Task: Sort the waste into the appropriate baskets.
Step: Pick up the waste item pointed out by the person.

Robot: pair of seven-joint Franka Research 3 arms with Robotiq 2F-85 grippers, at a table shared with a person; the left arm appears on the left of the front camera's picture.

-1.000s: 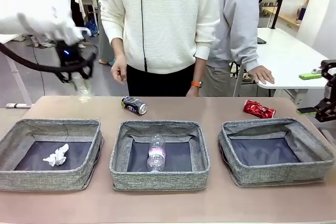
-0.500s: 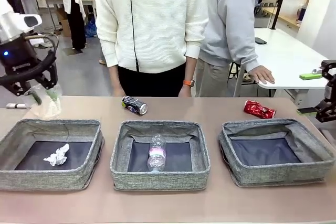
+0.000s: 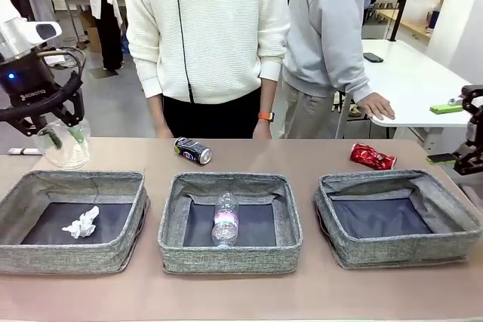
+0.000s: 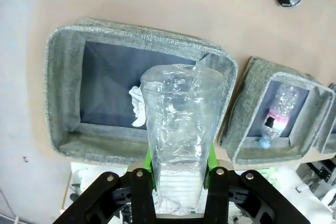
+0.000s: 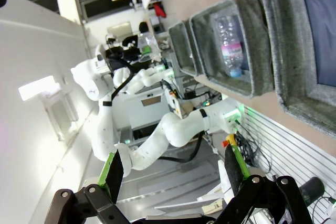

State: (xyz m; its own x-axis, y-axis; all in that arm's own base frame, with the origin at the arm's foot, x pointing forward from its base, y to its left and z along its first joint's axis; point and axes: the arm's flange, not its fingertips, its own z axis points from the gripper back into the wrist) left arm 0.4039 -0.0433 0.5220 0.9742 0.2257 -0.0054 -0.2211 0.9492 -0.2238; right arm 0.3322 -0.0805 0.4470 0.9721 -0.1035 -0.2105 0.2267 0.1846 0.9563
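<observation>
My left gripper (image 3: 66, 138) hangs above the table's far left corner, behind the left basket (image 3: 75, 179), shut on a clear plastic cup. In the left wrist view that cup (image 4: 181, 124) stands between the green pads (image 4: 148, 169), above the left basket (image 4: 60, 93) and its crumpled white tissue (image 4: 137, 106). The tissue (image 3: 81, 224) lies in the left basket. A clear bottle with a pink label (image 3: 225, 220) lies in the middle basket (image 3: 226, 180). The right basket (image 3: 392, 179) holds nothing. A dark blue can (image 3: 193, 151) and a crushed red can (image 3: 372, 157) lie on the table behind the baskets. My right gripper (image 3: 466, 157) waits open at the far right edge.
Two people stand at the far side of the table, one with a hand (image 3: 375, 105) resting on a white side table (image 3: 423, 81). The right wrist view shows open fingers (image 5: 113, 169), the middle basket (image 5: 210, 30) and the right basket (image 5: 283, 51).
My left arm has swung left and a little higher with the plastic cup, then held nearly still. The person in white has shifted left. The right arm has not moved.
</observation>
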